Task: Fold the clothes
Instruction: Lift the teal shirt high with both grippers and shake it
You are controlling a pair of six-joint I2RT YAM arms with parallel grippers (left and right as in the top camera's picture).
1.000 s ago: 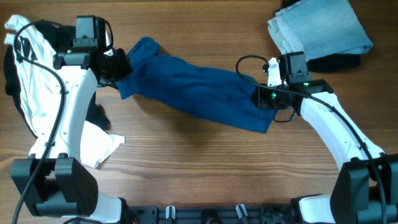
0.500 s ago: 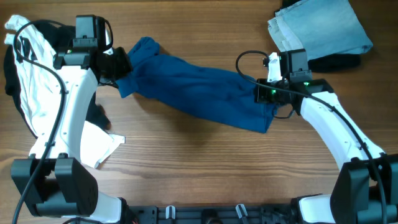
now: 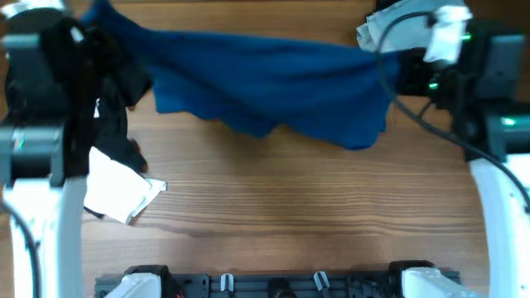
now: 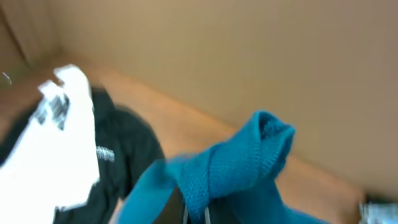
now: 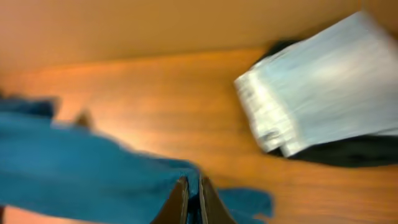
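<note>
We see the deep-blue shirt [image 3: 265, 83] stretched wide, rumpled, lower edge sagging unevenly; left gripper [image 4: 196, 214] & right gripper [image 5: 189, 198] each pinch one end of it.

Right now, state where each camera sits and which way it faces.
Overhead: above the table, looking straight down at the blue shirt stretched between the left arm and right arm.
Left wrist: on the left arm, looking along the left gripper at the bunched shirt, a white garment and a black tee.
Right wrist: on the right arm, looking along the right gripper at the shirt and folded light-blue cloth.
All three share the shirt.
</note>
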